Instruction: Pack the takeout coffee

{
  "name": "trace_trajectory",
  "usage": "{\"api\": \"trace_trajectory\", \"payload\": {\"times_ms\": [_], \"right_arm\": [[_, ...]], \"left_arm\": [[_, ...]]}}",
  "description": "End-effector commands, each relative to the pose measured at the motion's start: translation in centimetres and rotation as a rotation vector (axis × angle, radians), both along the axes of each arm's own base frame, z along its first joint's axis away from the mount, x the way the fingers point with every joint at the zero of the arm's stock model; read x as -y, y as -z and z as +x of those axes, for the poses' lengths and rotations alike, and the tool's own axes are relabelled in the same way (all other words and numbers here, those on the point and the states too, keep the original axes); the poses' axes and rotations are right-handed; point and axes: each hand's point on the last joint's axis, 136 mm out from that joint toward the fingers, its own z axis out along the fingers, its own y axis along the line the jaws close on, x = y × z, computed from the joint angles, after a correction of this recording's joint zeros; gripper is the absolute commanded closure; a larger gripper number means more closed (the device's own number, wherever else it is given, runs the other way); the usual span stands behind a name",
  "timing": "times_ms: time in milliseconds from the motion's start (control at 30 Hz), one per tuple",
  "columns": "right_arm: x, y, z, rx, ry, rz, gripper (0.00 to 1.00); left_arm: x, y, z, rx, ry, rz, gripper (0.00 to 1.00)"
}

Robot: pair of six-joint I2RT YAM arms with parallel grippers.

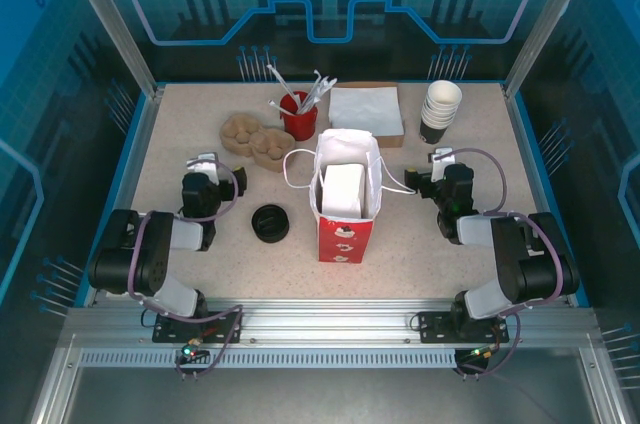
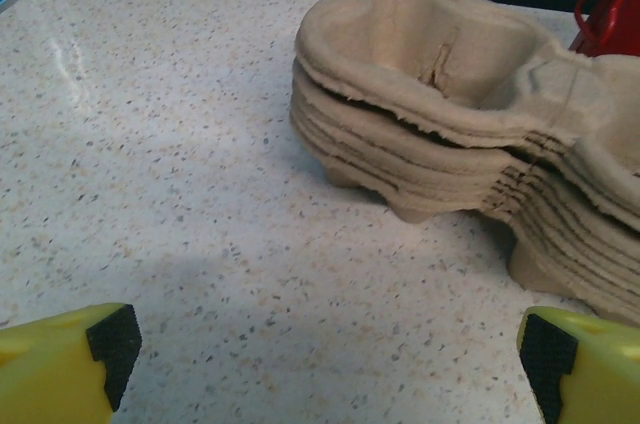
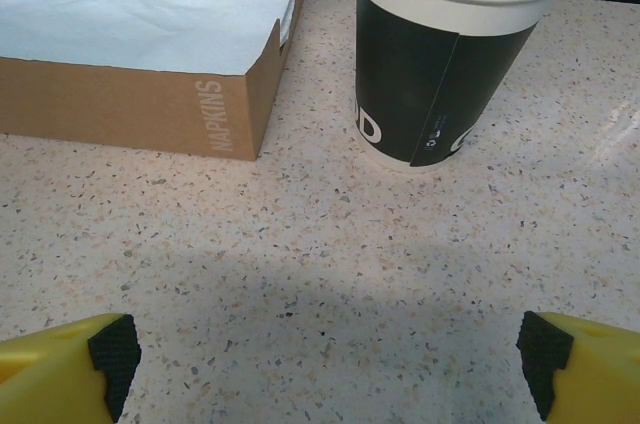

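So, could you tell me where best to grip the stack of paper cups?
Probably the dark side wall of the stack of paper cups, at mid-height, approached level from the near side. It stands upright and round, ahead of the open right gripper, with a gap to the napkin box.

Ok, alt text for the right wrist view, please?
A stack of dark paper cups stands upright on the speckled table, right of a brown NAPKINS box. The right tool's yellow fingers sit wide apart at the bottom corners, empty.
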Motion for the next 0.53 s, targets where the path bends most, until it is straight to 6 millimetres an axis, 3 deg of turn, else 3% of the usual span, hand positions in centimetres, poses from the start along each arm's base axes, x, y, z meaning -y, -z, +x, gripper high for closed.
{"api": "trace_trajectory", "payload": {"times_ms": [0,500], "right_arm": [[0.3,-0.85,0.51,0.038,-0.003,-0.003,0.0],[0.3,-0.88,0.52,0.039,-0.003,-0.003,0.0]], "left_arm": [[0.0,-1.21,0.81,0.037,0.002,0.023,0.01],[0.31,-1.2,0.92,0.033,0.017,0.025,0.01]]}}
